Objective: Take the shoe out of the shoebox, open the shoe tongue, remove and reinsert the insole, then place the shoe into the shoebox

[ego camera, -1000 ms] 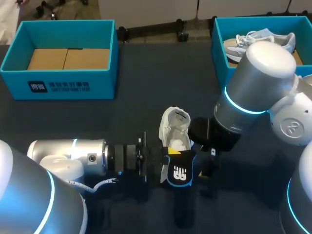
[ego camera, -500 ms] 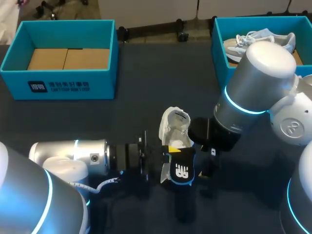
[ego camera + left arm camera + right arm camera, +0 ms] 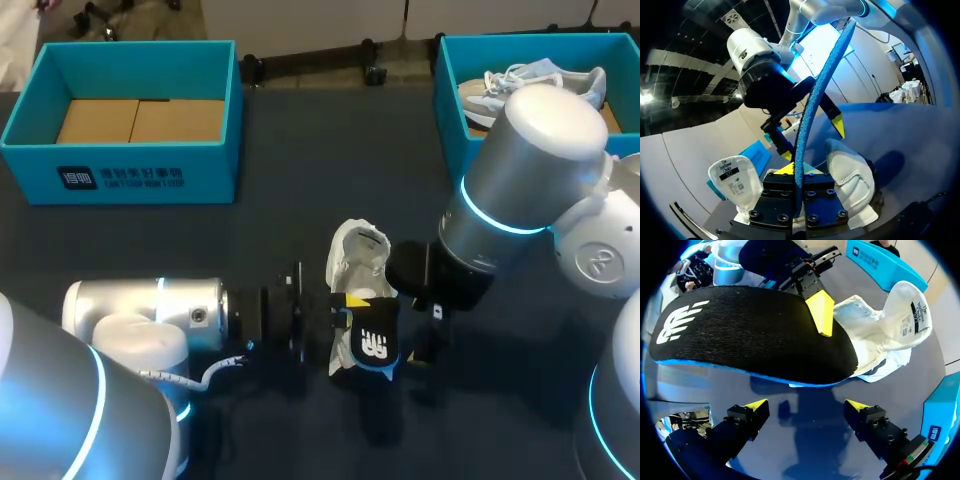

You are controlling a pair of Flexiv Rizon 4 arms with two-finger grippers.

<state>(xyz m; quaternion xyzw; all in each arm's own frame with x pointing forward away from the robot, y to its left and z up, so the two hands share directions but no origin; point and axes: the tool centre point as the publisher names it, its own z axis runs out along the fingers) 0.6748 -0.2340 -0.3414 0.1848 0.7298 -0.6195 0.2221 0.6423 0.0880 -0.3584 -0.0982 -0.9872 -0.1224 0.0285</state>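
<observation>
A white shoe [image 3: 358, 262] lies on the dark table at mid-front with its tongue [image 3: 910, 310] pulled up. Just in front of the shoe, the black insole [image 3: 371, 345] with a blue underside is held up edge-on, and my left gripper [image 3: 799, 172] is shut on one end of it. In the right wrist view the insole [image 3: 750, 335] spreads across just above my right gripper [image 3: 806, 405], which is wide open and touches nothing. My right arm [image 3: 440, 275] stands close to the right of the shoe.
A blue shoebox [image 3: 120, 170] with a bare cardboard floor stands at the back left. Another blue box [image 3: 448, 90] at the back right holds a pale grey shoe [image 3: 530, 80], partly hidden by my right arm.
My left arm has slid slightly to the right, carrying the insole a little down and closer to the shoe. The right arm has stayed still.
</observation>
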